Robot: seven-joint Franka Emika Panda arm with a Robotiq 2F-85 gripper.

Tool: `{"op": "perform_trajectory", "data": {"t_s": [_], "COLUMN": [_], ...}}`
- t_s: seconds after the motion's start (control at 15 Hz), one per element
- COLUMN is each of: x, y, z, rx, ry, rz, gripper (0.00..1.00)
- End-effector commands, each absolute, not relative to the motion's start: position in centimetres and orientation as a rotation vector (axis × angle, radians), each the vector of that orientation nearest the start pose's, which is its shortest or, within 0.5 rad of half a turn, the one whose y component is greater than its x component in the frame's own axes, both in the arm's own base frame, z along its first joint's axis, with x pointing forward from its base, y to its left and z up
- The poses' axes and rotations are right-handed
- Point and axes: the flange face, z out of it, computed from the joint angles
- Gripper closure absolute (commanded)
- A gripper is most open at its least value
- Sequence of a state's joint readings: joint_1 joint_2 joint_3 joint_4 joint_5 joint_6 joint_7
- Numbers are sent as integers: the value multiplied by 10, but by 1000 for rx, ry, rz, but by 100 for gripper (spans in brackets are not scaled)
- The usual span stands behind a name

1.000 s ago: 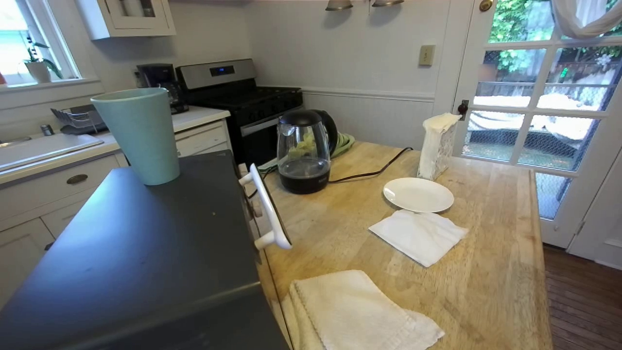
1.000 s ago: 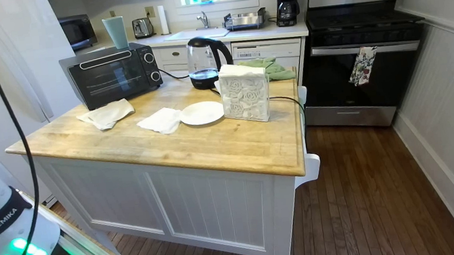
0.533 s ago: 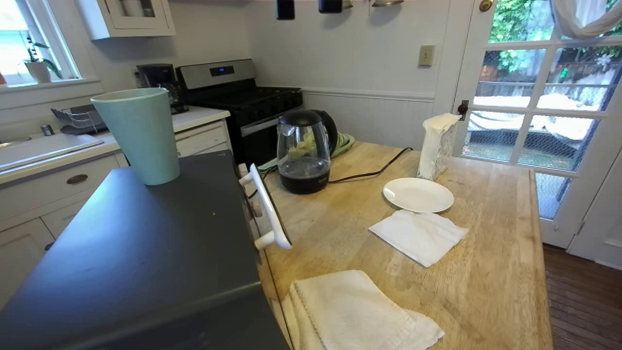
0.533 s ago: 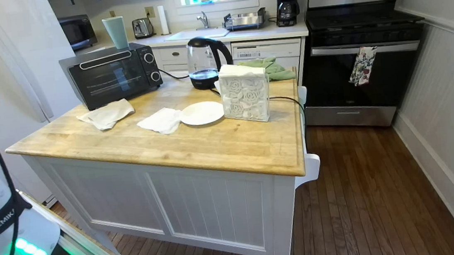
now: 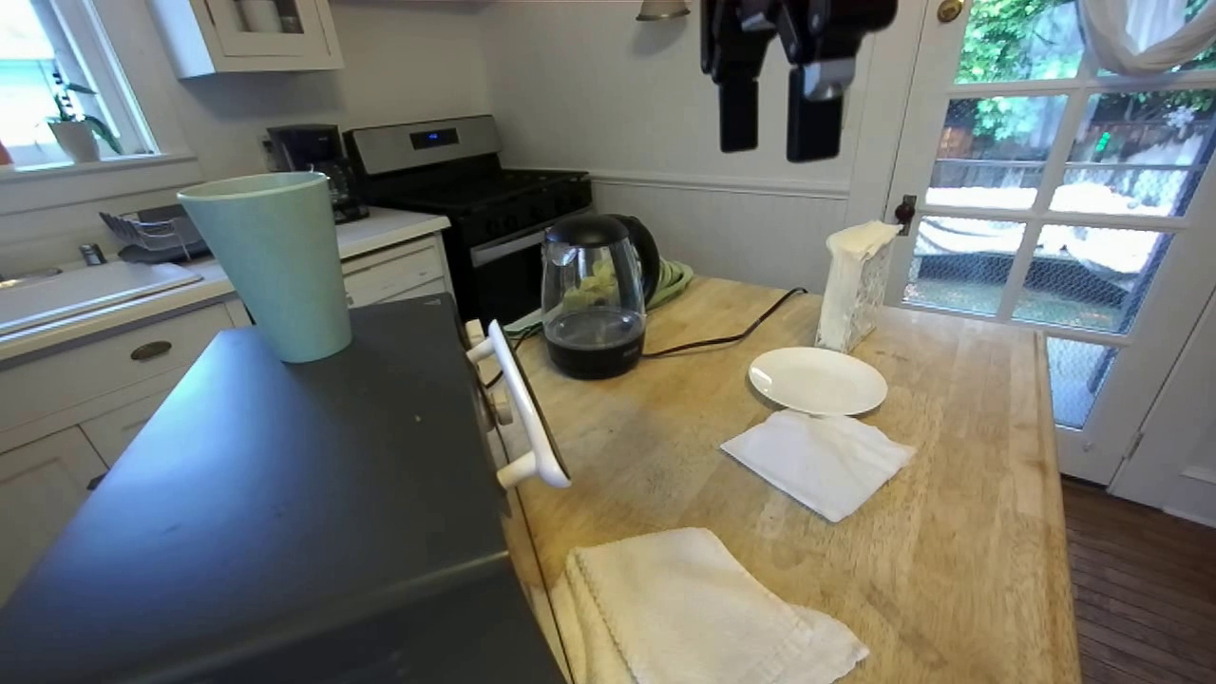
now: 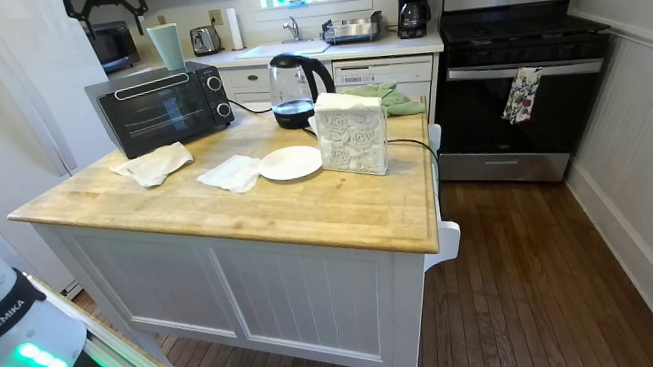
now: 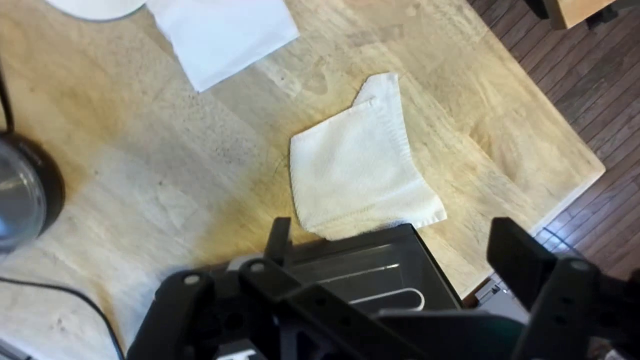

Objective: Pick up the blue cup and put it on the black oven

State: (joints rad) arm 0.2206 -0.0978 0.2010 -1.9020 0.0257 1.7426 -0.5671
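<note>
The blue cup (image 5: 275, 271) is a pale teal tumbler standing upright on the far part of the black oven's top. It also shows in an exterior view (image 6: 168, 47). The black oven (image 5: 313, 475) is a boxy unit on the wooden island, its glass door and two knobs seen in an exterior view (image 6: 167, 112). The wrist view shows part of its front (image 7: 395, 260); the cup is not visible there. My gripper (image 5: 774, 119) hangs above the level of the cup, apart from it. In both exterior views (image 6: 115, 27) its fingers point down. It is open and empty (image 7: 392, 237).
A glass kettle (image 5: 596, 299) stands beside the oven, its cord (image 5: 727, 339) on the wooden top. A white plate (image 5: 817, 382), paper napkin (image 5: 819, 464), cream cloth (image 5: 703, 613) and upright napkin holder (image 6: 352, 136) are on the island. The oven's handle (image 5: 532, 408) sticks out in front.
My gripper has come down into both exterior views from above the top edge; between the last two moments it also shifts right in an exterior view. The cup and oven have not moved.
</note>
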Motion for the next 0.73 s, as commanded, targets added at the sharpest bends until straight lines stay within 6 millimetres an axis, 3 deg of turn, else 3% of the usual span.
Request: {"op": "perform_trajectory", "data": {"t_s": [0.0,0.13,0.2,0.4,0.67], "x": [441,428,451,438,435], "y": [187,170,189,174,173], "z": [490,457,480,452,455], "rx": [-2865,-2910,-2873,-2903,-2909], "ry": [-1182,-1036,-1191,-1098,-1084], "rz": [110,152,172,201,189], "gripper": [0,0,0,0,0]}}
